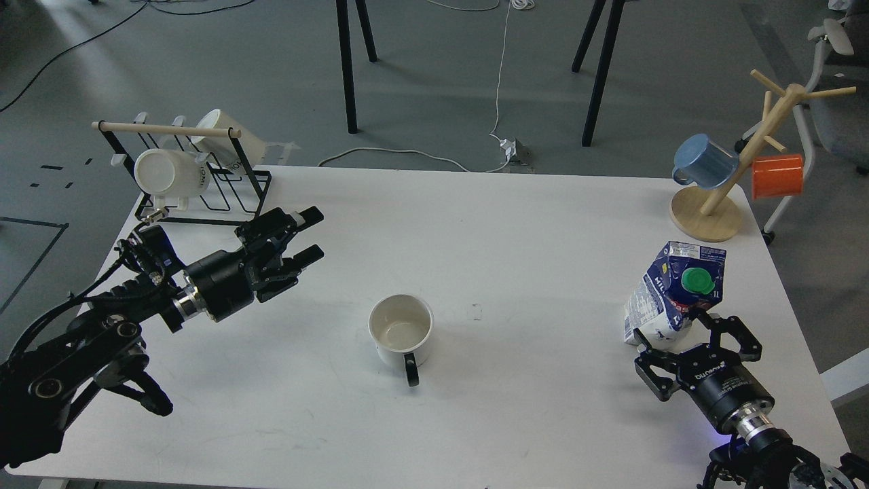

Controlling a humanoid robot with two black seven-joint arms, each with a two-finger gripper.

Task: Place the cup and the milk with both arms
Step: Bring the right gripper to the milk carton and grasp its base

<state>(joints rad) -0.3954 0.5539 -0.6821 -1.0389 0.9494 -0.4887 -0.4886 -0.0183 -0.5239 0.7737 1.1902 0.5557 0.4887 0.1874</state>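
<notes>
My right claw sits low at the near right of the white surface, fingers spread around the base of the milk. From here I cannot tell whether the pads actually press the carton or just flank it. The milk stands just beyond the claw, leaning a little, green cap facing up toward me, sides dented.

Over to the left, my left claw hangs above the surface, jaws parted with clear space between the two fingers, holding nothing. The cup stands upright to the right of that claw and nearer to me, well apart from it, black handle pointing toward me, cream inside showing.

Beyond the left claw, a black wire rack carries two white mugs. Far beyond the right claw, a wooden mug tree holds a blue mug and an orange mug.
</notes>
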